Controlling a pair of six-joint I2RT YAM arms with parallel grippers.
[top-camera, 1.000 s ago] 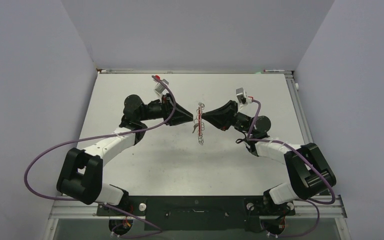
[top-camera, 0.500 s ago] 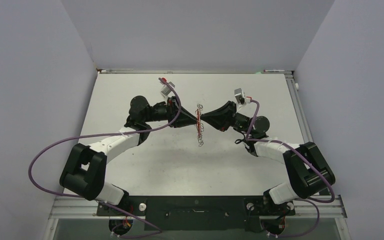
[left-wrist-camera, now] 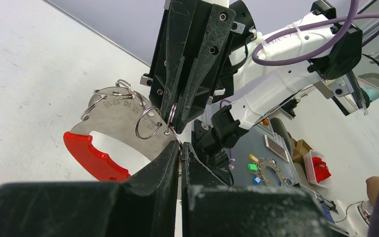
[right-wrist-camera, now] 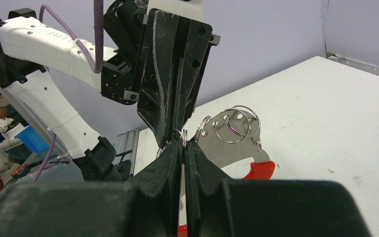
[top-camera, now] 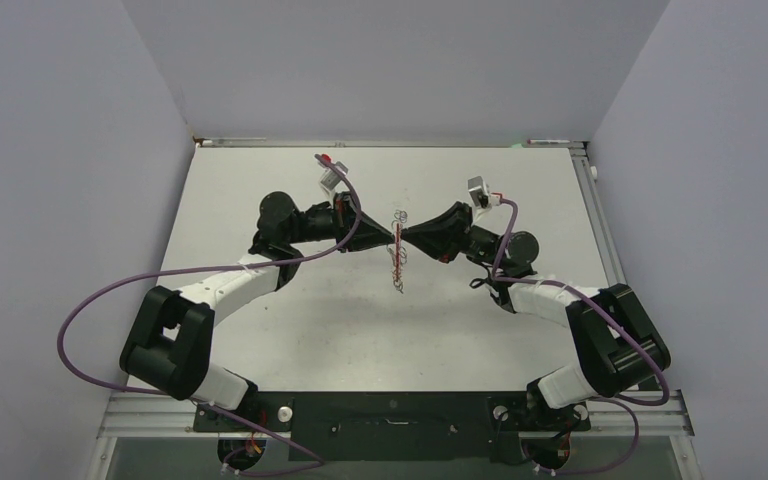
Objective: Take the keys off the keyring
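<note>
My left tool [left-wrist-camera: 180, 148] and right tool [right-wrist-camera: 183, 145] are clenched on the keyring [left-wrist-camera: 118, 121]; I'd judge it light, stiff, slippery; pinch its thin rim.

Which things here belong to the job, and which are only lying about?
Job: keyring, its steel plate carrying split rings and a red piece; left gripper and right gripper, both shut on it.
Lying about: red box, coloured tags, blue bin, all beyond the table.

Above the table [top-camera: 250, 185], the keyring [top-camera: 398, 262] sits between the left gripper [top-camera: 393, 238] at nine o'clock and the right gripper [top-camera: 405, 238] at three.
</note>
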